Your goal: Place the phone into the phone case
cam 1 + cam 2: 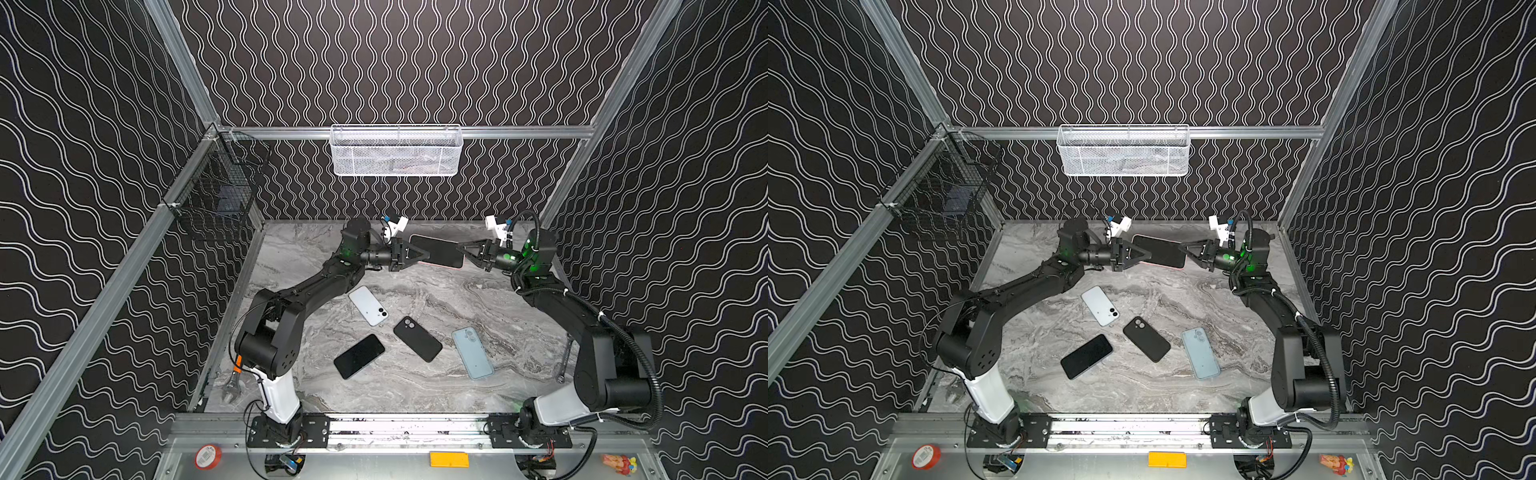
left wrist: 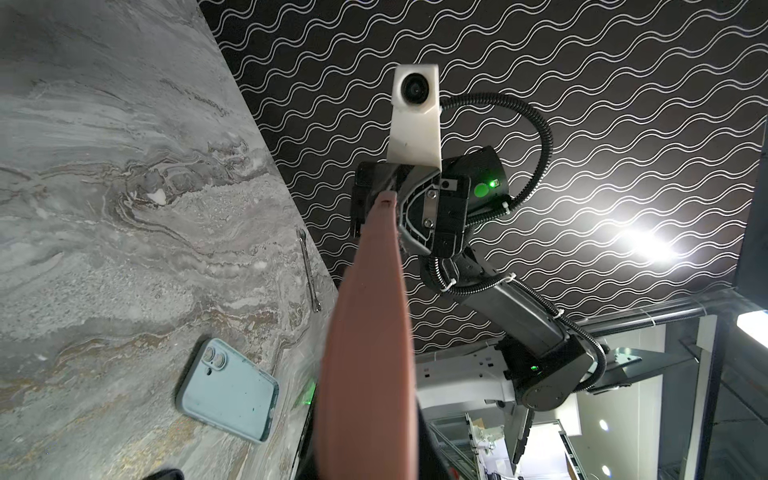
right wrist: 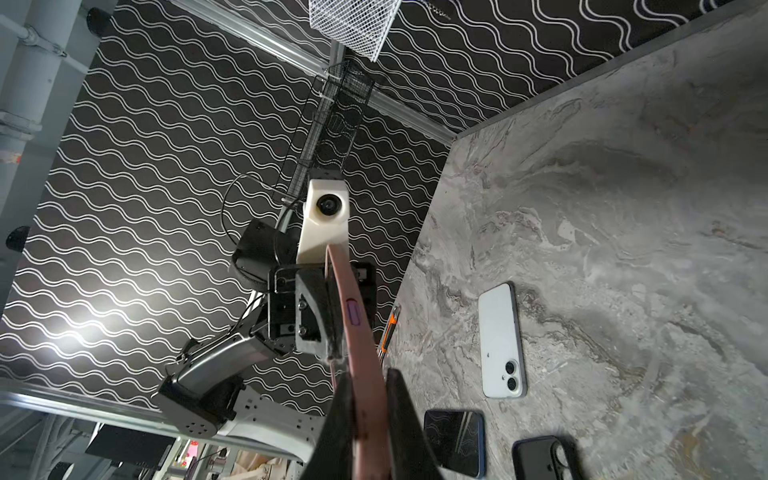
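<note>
- Marble table lies below both pincers.
- Dark-screened phone in a pink case hangs level between them.
- Left pincer clamps one short end and right pincer clamps the other.
- Below, towards the arm bases, lie a pale blue case, black case, white phone and black phone.

Both top views: even, diffuse light from above the table. The marble is the brightest surface and the patterned walls stay dark. Shadows on the table are soft and faint. Focus is sharp; the frame rails bow toward the picture edges.

Left wrist view: blown-out glare patch on the wall beyond the table. The pink-edged phone nearest the lens is soft, possibly just out of focus.

Right wrist view: second glare patch on the wall off the table. A face-up screen on the table mirrors the wall pattern.
</note>
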`<state>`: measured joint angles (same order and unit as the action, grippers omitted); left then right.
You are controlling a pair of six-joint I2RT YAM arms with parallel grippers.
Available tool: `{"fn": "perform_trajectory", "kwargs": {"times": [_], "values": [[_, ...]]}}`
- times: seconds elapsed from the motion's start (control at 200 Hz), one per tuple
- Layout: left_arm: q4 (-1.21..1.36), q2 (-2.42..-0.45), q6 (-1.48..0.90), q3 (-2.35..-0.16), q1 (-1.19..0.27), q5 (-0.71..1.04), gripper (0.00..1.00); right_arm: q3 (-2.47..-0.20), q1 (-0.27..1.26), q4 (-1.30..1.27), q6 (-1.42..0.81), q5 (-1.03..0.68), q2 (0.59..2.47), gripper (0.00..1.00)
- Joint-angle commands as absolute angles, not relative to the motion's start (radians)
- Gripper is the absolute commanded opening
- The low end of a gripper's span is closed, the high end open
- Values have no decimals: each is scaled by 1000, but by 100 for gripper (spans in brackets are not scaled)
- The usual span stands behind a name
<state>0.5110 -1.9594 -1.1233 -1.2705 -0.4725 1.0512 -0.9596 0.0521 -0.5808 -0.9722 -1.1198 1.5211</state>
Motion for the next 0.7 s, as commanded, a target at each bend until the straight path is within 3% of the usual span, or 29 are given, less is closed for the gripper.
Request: {"fn": "perform_trajectory", "kwargs": {"times": [0.0, 0.095, 0.24, 0.435, 0.506, 0.696], "values": [[509, -1963, -1097, -1270, -485, 1052, 0, -954, 58, -645, -965, -1109, 1510, 3], [509, -1960, -1099, -1275, -485, 1051, 0, -946, 58, -669, -968, -1110, 1509, 5], [522, -1959, -1114, -1279, -486, 1052, 0, -946, 58, -674, -947, -1117, 1508, 30], [559, -1965, -1150, -1279, -486, 1042, 0, -950, 76, -529, -812, -1105, 1486, 40], [552, -1965, -1147, -1281, -486, 1037, 0, -945, 86, -502, -790, -1100, 1478, 38], [457, -1948, -1077, -1298, -486, 1008, 0, -937, 103, -471, -765, -1095, 1462, 16]]}}
